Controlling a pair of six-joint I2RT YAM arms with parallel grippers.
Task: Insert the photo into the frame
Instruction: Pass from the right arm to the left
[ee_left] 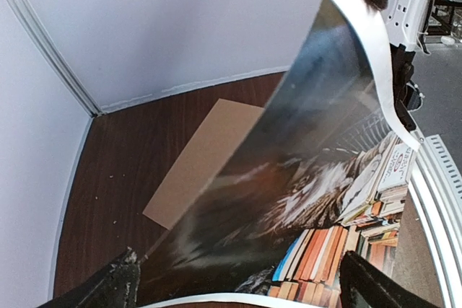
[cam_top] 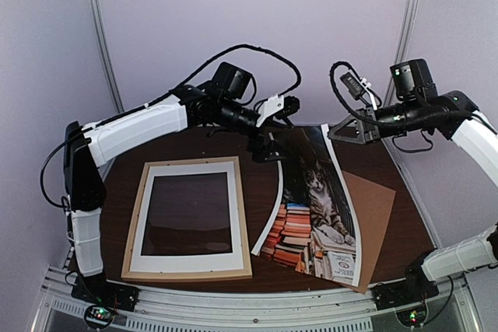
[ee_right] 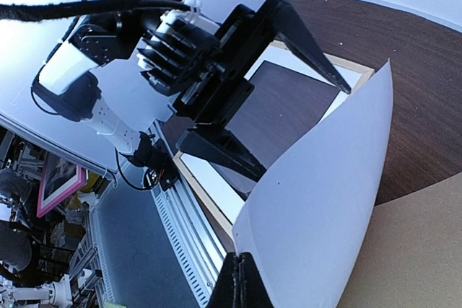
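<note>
The photo (cam_top: 315,200), a cat beside stacked orange books, curls up from the table with its far edge lifted and its near edge resting low. My right gripper (cam_top: 333,131) is shut on the far right corner; in the right wrist view its gripper (ee_right: 242,285) pinches the plain white back (ee_right: 325,207). Open, my left gripper (cam_top: 271,145) sits at the photo's far left corner. In the left wrist view the print (ee_left: 310,178) fills the space between the spread fingers (ee_left: 108,290). The pale wooden frame (cam_top: 187,275) lies flat at the front left.
A brown backing board (cam_top: 377,207) lies under and to the right of the photo, also seen as the board (ee_left: 202,156) from the left wrist. White walls close the back and sides. A metal rail (cam_top: 257,309) runs along the near edge.
</note>
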